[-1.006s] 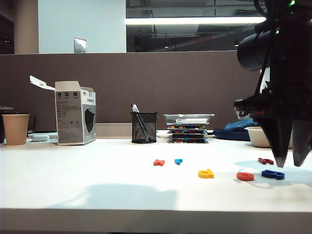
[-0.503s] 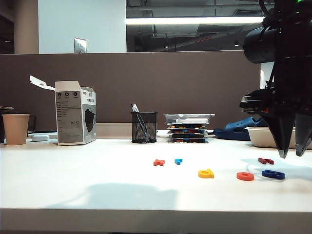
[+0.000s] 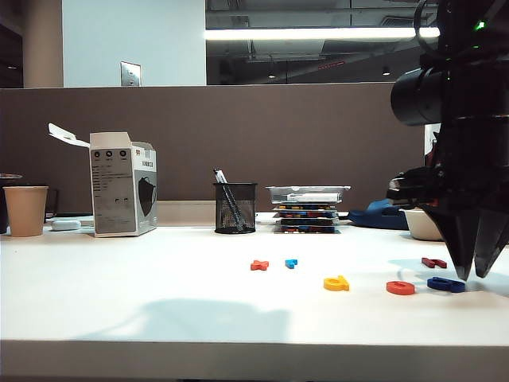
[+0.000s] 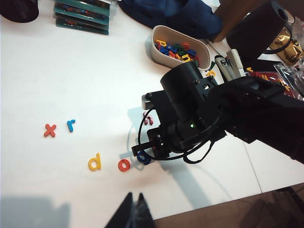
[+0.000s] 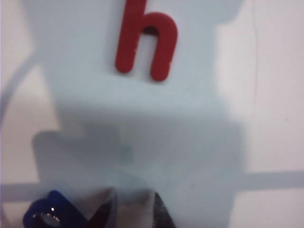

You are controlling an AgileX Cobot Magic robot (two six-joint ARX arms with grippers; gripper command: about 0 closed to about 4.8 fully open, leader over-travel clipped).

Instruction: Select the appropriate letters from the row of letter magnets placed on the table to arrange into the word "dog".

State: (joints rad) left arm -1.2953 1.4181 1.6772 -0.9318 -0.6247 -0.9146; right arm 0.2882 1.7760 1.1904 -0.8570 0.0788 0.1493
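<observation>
The yellow letter [image 3: 336, 282], the orange-red "o" [image 3: 400, 287] and the dark blue letter [image 3: 445, 284] lie side by side near the table's [image 3: 159, 302] front right. In the left wrist view they read yellow "d" [image 4: 95, 162], "o" [image 4: 124, 165] and the dark blue letter [image 4: 144, 158], which is half hidden under the right arm. My right gripper [image 3: 472, 277] points down with its tips at the tabletop just right of the dark blue letter. Its jaws are narrowly open and hold nothing. The dark blue letter [image 5: 47, 213] lies outside one finger. My left gripper [image 4: 134, 197] hangs shut above the front edge.
A dark red "h" [image 5: 147, 40] lies just behind the right gripper. An orange "x" [image 3: 259, 265] and a light blue "r" [image 3: 291, 263] sit mid-table. Behind stand a mesh pen cup [image 3: 235, 208], stacked trays [image 3: 307, 208], a white bowl of letters [image 4: 178, 47], a carton [image 3: 122, 185] and a paper cup [image 3: 25, 210].
My right gripper lifted a little, then came back down beside the dark blue letter, with its fingers now closer together. The letters have not moved.
</observation>
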